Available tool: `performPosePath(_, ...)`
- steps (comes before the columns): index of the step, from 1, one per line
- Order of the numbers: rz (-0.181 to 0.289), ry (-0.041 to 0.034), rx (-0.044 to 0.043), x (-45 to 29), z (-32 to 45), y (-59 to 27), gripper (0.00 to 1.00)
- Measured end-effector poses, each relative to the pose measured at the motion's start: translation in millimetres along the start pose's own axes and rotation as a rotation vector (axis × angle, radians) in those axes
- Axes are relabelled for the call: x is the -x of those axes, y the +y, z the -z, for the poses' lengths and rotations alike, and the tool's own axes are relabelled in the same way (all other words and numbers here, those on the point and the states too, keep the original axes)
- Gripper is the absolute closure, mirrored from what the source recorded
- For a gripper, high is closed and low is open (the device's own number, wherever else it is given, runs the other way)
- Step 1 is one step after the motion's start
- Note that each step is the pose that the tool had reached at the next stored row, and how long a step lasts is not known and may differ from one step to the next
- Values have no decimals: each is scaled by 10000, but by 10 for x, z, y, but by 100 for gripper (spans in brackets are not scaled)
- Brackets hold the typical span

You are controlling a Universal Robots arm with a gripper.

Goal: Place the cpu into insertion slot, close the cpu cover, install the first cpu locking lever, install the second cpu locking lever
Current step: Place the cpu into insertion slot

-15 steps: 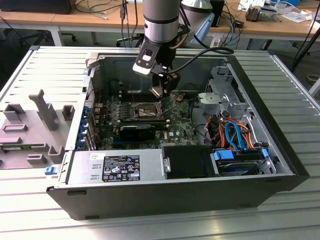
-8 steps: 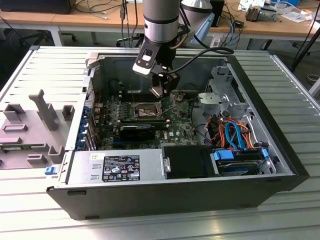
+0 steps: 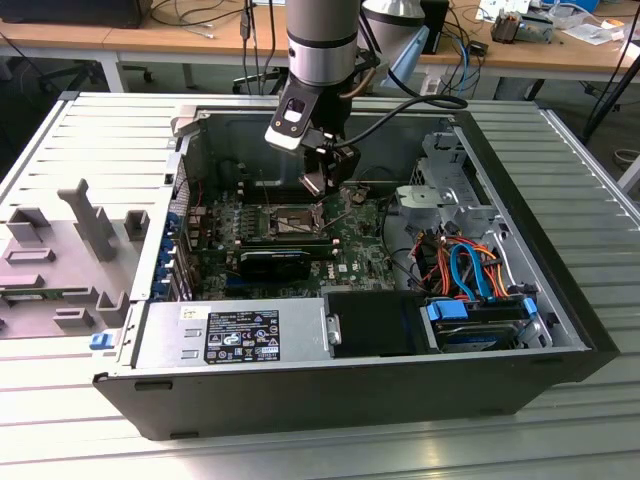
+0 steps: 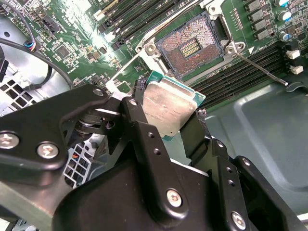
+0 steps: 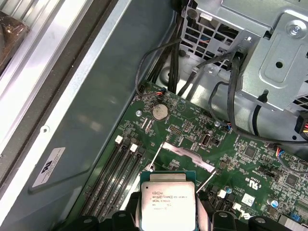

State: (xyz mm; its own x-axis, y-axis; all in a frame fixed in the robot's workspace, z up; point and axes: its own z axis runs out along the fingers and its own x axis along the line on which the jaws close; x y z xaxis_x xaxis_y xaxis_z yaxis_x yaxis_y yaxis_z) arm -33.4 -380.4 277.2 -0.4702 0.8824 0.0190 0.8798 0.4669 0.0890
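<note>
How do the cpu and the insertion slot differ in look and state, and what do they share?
The cpu has a silver-grey metal top; the insertion slot is a dark bed of fine contacts. The cpu is held in the jaws, off the board; the insertion slot sits in the board, uncovered and empty. Both are square.

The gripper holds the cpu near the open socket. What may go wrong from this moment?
The cpu, pinched by its edges in the gripper, hangs near the insertion slot with its contacts bare; a skewed landing might bend them. The thin locking lever stands out beside the slot, so the fingers may catch it on the way down.
</note>
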Motion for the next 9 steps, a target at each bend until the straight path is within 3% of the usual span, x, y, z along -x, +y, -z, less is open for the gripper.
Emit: performPosePath(9,-37,-3,1,0,-3,0,45)
